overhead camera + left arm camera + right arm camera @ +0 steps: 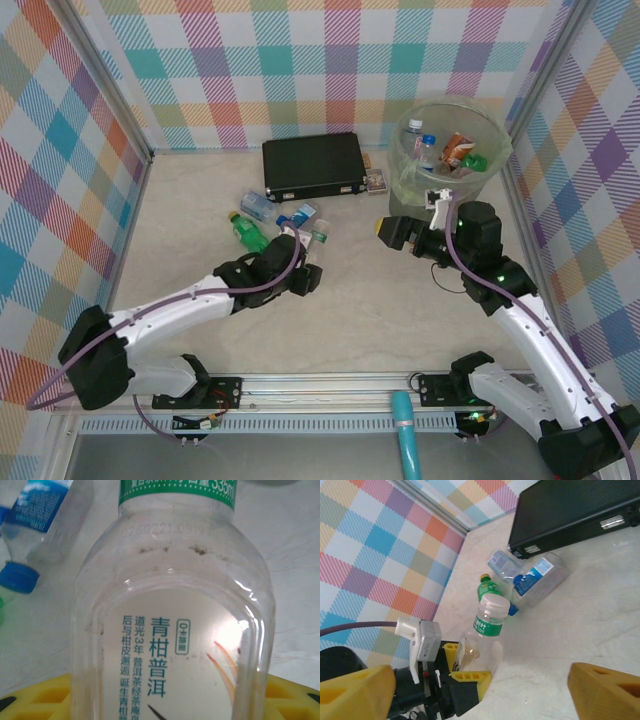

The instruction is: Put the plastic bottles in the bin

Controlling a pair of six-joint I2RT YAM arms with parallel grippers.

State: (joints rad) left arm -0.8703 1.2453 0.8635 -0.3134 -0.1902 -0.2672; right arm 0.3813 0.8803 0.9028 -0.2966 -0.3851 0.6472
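My left gripper (305, 268) is shut on a clear plastic bottle (314, 250) with a green neck band and a white cap. Its yellow fingers (480, 674) clamp the bottle's body (487, 630) low over the table. Up close the bottle (172, 630) shows a white label with blue print. A green bottle (247, 230) and two clear blue-labelled bottles (258, 206) (305, 215) lie just behind it. The bin (500, 150) stands at the back right with several bottles inside (460, 150). My right gripper (393, 232) hangs open and empty in front of the bin.
A flat black case (312, 165) lies at the back centre, next to the bin. A small packet (377, 182) sits between them. Checked walls close in the table on three sides. A teal object (405, 435) lies by the front rail.
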